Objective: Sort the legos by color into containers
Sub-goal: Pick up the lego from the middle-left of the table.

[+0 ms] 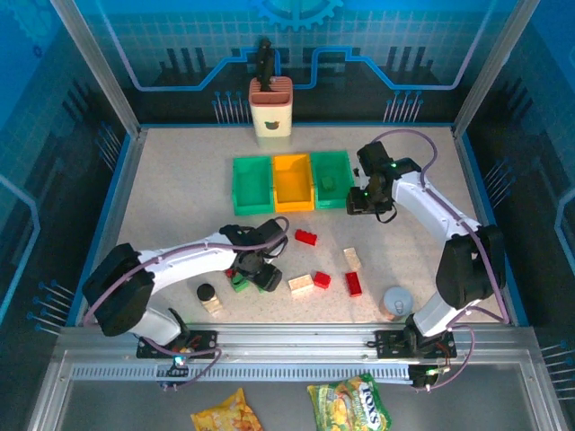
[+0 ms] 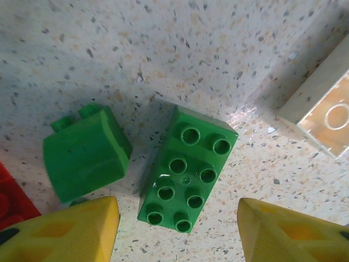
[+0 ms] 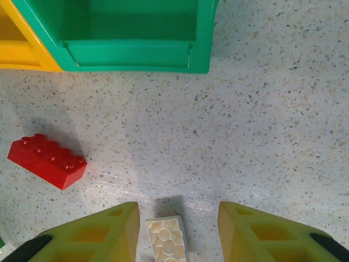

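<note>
Broadly, the table (image 1: 180, 189) carries the three containers in a row at its far middle: a green bin (image 1: 252, 184), an orange bin (image 1: 293, 180) and a second green bin (image 1: 331, 178). The legos lie scattered nearer the arms. The left gripper (image 2: 174, 215) hangs with its jaws wide apart over a green eight-stud brick (image 2: 187, 169), which lies flat, studs up, skewed to the fingers. The right gripper (image 3: 177, 210), likewise spread and holding nothing, hovers just in front of the second green bin, a cream brick (image 3: 168, 240) below it.

Closing on the skewed brick could twist it out, or one finger could knock the green brick on its side (image 2: 87, 153) just beside it. The overhead camera gives the bins' order. The left wrist camera gives the brick's skew and its close neighbour, which the arm muddles from above.
</note>
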